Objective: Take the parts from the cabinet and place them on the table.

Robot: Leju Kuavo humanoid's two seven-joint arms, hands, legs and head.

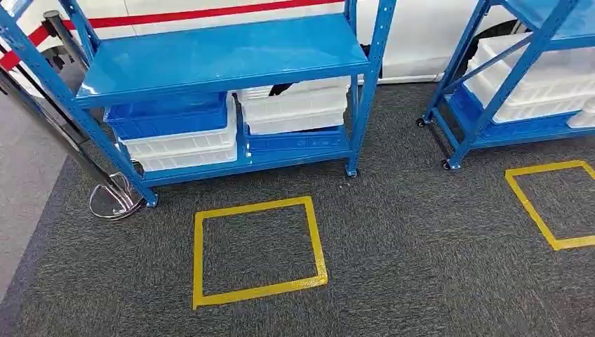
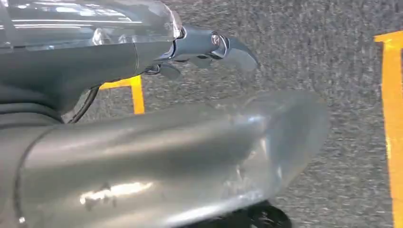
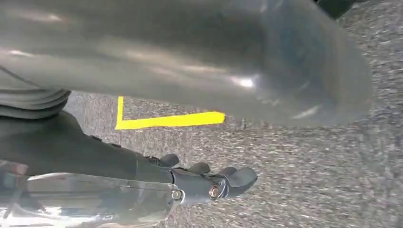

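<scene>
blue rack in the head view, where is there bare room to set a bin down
The upper shelf of the near blue rack is bare across its width. The lower shelf is crowded with stacked blue bins and white bins. The carpet inside the yellow square is also free.

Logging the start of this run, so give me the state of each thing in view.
Left robot hand: empty, over the carpet.
Right robot hand: empty, over the carpet.
Top shelf: bare.
Bottom shelf bins: stacked blue and white.
Yellow floor square: nothing inside.
</scene>
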